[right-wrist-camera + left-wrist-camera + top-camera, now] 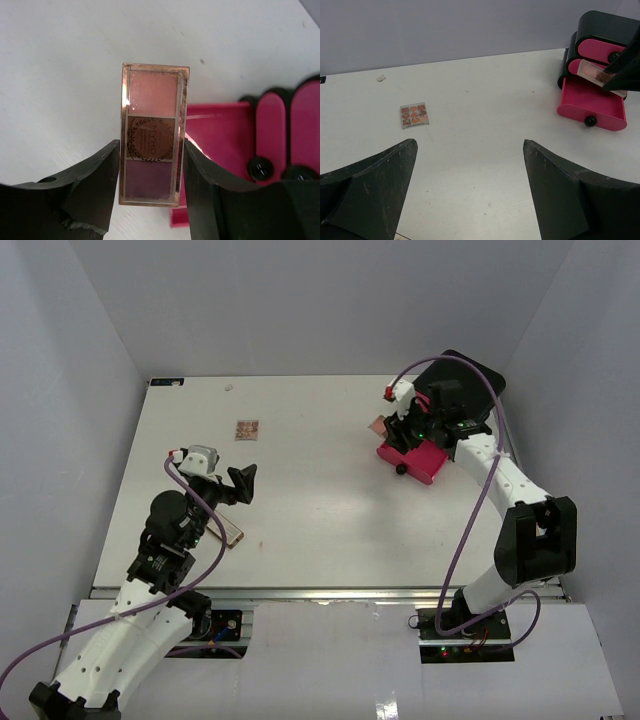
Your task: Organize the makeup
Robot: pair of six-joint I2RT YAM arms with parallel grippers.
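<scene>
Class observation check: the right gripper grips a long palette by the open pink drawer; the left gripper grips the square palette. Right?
No: the left gripper is open and empty; the square palette lies on the table, as the left wrist view shows.

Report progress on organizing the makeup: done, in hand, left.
Done: a pink drawer is pulled open; no makeup shows inside it. In hand: the right gripper clamps a long palette at that drawer. Left: the square palette and a tan case at near left lie on the table; the left gripper is open, empty.
</scene>
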